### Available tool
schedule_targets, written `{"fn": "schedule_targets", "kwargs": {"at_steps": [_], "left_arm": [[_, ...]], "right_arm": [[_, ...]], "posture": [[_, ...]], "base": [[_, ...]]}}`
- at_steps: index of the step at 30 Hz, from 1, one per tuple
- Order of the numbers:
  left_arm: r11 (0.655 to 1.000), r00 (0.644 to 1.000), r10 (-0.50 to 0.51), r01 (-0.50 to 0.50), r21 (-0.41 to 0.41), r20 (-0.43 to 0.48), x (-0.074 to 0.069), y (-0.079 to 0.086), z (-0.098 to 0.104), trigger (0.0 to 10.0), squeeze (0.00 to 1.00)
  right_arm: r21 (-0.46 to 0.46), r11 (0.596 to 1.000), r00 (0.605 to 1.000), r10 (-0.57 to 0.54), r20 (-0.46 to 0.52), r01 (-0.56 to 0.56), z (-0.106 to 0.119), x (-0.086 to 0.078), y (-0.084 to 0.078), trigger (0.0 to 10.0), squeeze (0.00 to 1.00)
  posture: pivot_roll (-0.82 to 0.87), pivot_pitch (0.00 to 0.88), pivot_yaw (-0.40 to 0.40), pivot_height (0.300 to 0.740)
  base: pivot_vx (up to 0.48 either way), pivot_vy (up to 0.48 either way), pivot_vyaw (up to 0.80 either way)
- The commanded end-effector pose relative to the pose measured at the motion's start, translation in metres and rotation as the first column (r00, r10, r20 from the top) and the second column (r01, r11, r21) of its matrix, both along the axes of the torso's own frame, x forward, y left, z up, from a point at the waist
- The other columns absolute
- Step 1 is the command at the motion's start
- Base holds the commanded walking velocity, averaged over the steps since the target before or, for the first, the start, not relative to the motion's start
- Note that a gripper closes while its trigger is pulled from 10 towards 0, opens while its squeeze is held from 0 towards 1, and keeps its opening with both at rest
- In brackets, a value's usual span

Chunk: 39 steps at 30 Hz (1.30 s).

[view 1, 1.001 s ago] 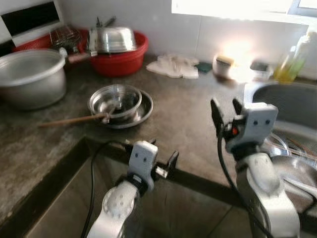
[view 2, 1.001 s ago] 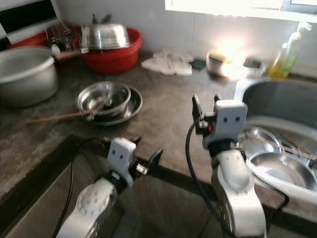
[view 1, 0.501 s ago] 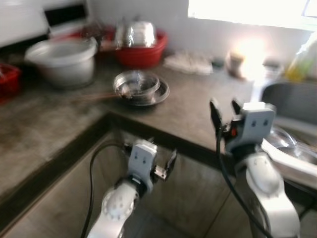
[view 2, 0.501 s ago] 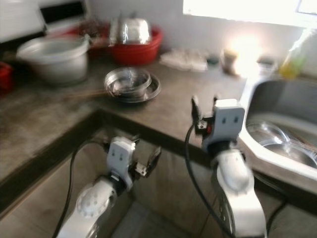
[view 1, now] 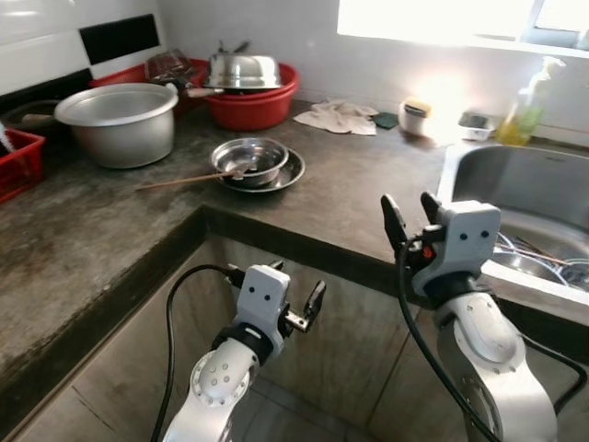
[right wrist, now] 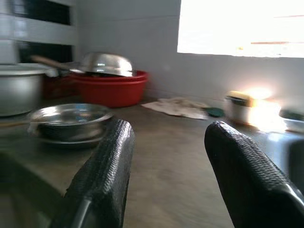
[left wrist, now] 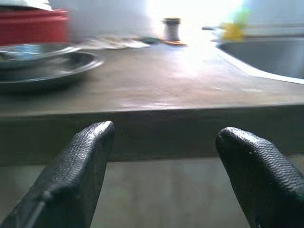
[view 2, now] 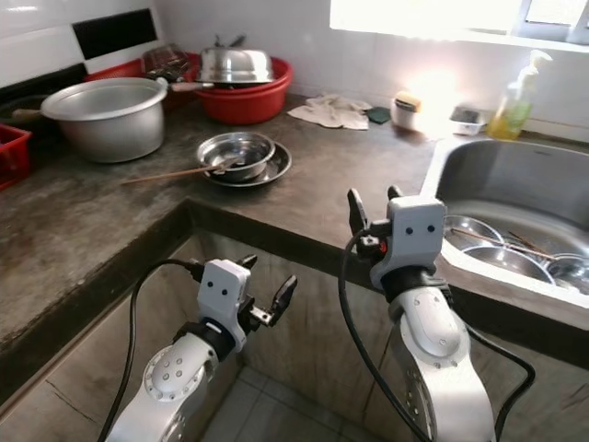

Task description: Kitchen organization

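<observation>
Now both arms hovering before counter [view 1: 350, 198], holding nothing: left gripper [view 1: 296, 311] spread wide below edge, right gripper [view 1: 406, 214] parted, raised. Bowls [view 1: 253, 164] sitting just left of middle on counter, spoon [view 1: 184, 180] resting inside. Steel likely light, stiff, slippery; gripping rim looks best.

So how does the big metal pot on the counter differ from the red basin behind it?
The big metal pot is dull silver metal, while the red basin looks like plastic. The pot stands open with nothing seen inside; the basin holds an upturned steel bowl. The pot is taller and the basin is lower. Both are round and sit on the counter near the wall.
</observation>
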<state>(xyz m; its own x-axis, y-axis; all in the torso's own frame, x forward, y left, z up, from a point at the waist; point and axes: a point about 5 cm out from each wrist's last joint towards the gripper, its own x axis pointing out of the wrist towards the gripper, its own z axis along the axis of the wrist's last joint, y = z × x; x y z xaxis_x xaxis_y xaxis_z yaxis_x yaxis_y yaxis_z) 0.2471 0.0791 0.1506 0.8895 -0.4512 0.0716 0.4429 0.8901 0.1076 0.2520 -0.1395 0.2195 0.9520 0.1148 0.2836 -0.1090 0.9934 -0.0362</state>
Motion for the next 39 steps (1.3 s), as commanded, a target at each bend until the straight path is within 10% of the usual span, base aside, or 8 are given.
{"fn": "schedule_targets", "kwargs": {"at_steps": [1,39], "left_arm": [[0.999,0.999,0.038,-0.038,0.010,0.031,0.002,0.005,0.005,10.0,0.00],[0.992,0.991,0.127,-0.127,0.010,0.044,0.008,0.014,0.005,10.0,0.00]], "right_arm": [[-0.006,1.000,1.000,0.014,0.008,-0.014,0.001,0.002,0.004,10.0,0.00],[-0.018,1.000,1.000,0.022,0.020,-0.022,0.003,0.012,-0.008,10.0,0.00]], "posture": [[0.05,0.068,-0.018,0.740],[0.05,0.051,-0.021,0.740]], "base": [[0.000,0.000,0.80],[0.102,0.000,0.19]]}}
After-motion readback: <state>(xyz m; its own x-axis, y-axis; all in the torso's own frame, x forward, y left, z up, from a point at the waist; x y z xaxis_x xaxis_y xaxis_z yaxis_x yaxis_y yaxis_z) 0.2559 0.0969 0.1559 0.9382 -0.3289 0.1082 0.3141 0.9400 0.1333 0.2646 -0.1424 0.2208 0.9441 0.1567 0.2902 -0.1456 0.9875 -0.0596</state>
